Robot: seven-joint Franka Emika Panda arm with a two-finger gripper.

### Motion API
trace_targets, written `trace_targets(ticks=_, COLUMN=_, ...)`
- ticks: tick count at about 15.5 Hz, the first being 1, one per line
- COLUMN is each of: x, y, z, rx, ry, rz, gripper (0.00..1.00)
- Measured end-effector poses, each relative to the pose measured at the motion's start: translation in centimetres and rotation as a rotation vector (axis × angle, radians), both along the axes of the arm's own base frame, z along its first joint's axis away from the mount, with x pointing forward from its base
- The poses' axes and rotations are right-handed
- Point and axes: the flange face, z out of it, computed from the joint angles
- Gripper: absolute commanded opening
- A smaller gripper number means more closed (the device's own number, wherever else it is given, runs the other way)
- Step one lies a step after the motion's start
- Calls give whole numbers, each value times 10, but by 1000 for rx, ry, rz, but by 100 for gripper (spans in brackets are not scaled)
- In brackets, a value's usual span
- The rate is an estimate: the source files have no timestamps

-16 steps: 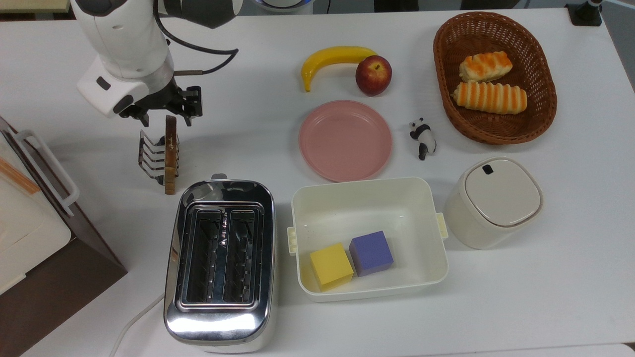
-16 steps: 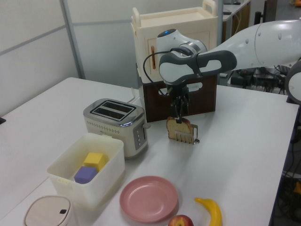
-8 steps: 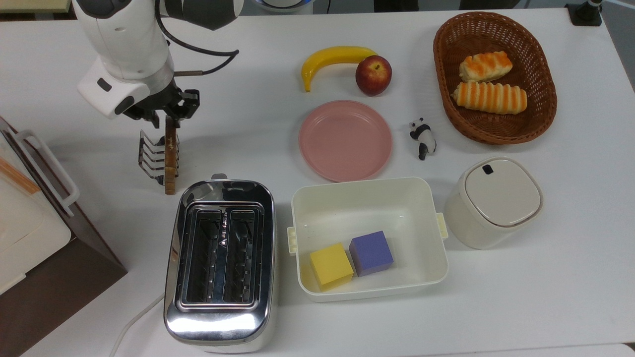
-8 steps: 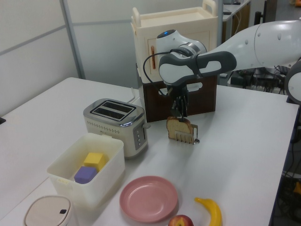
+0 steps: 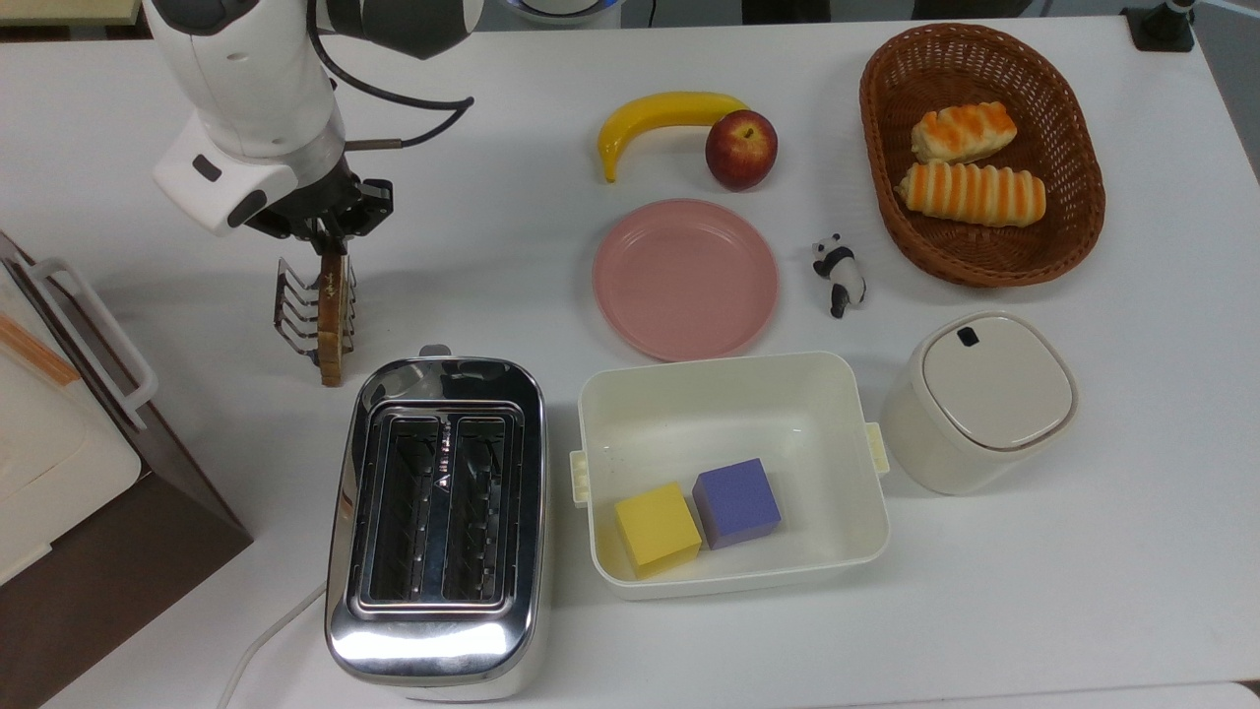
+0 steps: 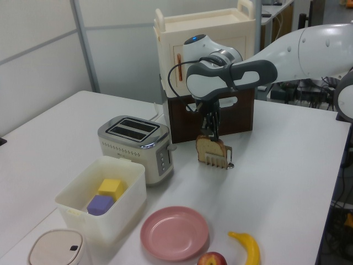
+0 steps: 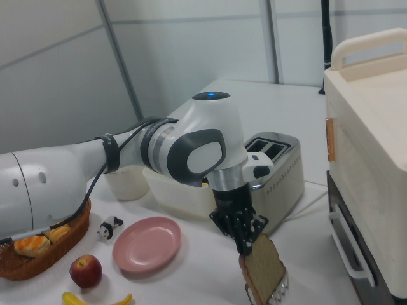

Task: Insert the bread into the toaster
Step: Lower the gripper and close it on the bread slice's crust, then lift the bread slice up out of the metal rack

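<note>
The gripper [image 5: 331,236] is closed on the top edge of the bread [image 5: 333,317], which stands upright in the rack [image 5: 298,313], near the toaster [image 5: 438,522].

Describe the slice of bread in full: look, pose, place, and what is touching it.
The bread is a thin slice with a pale speckled face and brown crust. It stands on edge in the end slot of a small wire toast rack, on the white table just beyond the chrome toaster in the top view. The gripper has closed on its upper edge, fingers pinching both faces. The right view shows its rounded top corner tilted slightly.
</note>
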Motion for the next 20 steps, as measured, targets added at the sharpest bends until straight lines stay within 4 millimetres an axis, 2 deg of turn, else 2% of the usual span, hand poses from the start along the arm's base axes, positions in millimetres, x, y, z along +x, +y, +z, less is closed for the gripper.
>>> trace_targets(ticks=6, x=2, y=-1, z=10, rx=-3, ry=-18, rz=18, gripper=15)
trace_targets(ticks=10, x=7, y=-2, z=45, rx=-18, ry=-83, rz=18, gripper=15)
trace_targets(ticks=20, x=4, y=6, z=129, rx=0, ry=-252, rz=-32, gripper=15)
